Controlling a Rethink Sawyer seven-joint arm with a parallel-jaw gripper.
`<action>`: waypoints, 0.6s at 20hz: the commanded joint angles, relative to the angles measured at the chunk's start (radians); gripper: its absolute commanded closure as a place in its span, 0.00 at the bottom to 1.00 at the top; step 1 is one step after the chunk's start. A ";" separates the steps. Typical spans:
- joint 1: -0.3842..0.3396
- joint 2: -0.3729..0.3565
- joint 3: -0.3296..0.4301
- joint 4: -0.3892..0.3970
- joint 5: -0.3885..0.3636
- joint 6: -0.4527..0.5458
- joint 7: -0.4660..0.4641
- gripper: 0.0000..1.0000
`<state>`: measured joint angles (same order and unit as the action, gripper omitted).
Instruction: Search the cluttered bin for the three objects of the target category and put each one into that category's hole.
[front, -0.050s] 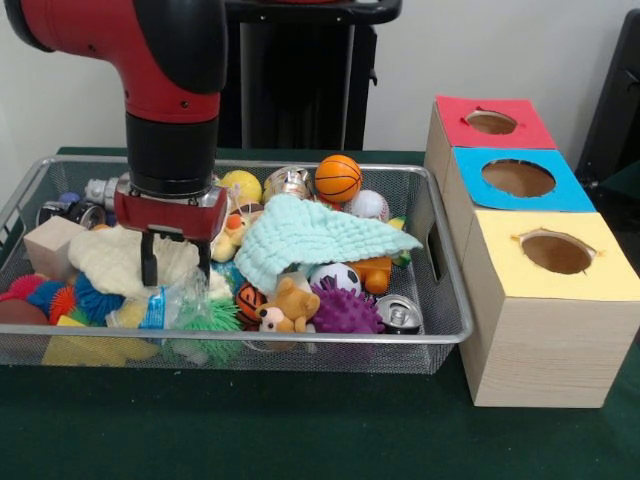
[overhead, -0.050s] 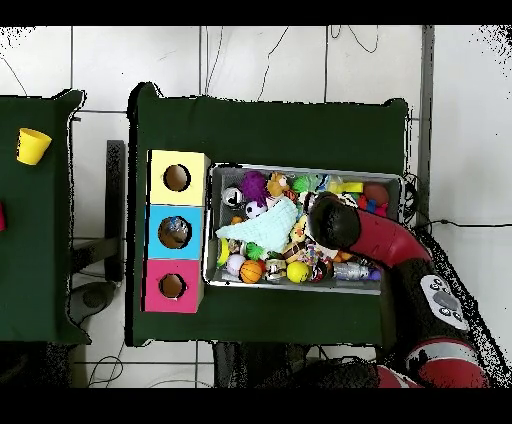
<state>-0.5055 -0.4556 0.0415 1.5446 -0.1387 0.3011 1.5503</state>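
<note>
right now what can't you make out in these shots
- What lies under the mint cloth: front view, the cloth covers it.
- Whatever sits beneath the arm in the overhead view: the arm blocks that part of the bin.
- Inside the red box, blue box and yellow box: holes show only part of the interiors.
- The bin's small toys in the overhead view: too small.

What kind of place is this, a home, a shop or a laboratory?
Most likely a robotics laboratory. A red robot arm reaches into a wire bin full of toys on a green-covered table, beside three wooden boxes with coloured tops and holes.
</note>
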 joint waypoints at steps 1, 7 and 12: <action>0.021 0.041 0.037 -0.084 0.024 0.185 0.074 0.00; 0.043 0.035 0.047 -0.137 0.051 0.330 0.086 0.00; 0.053 0.015 0.051 -0.155 0.056 0.414 0.089 0.00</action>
<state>-0.4643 -0.4525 0.0415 1.4648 -0.1256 0.5634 1.5503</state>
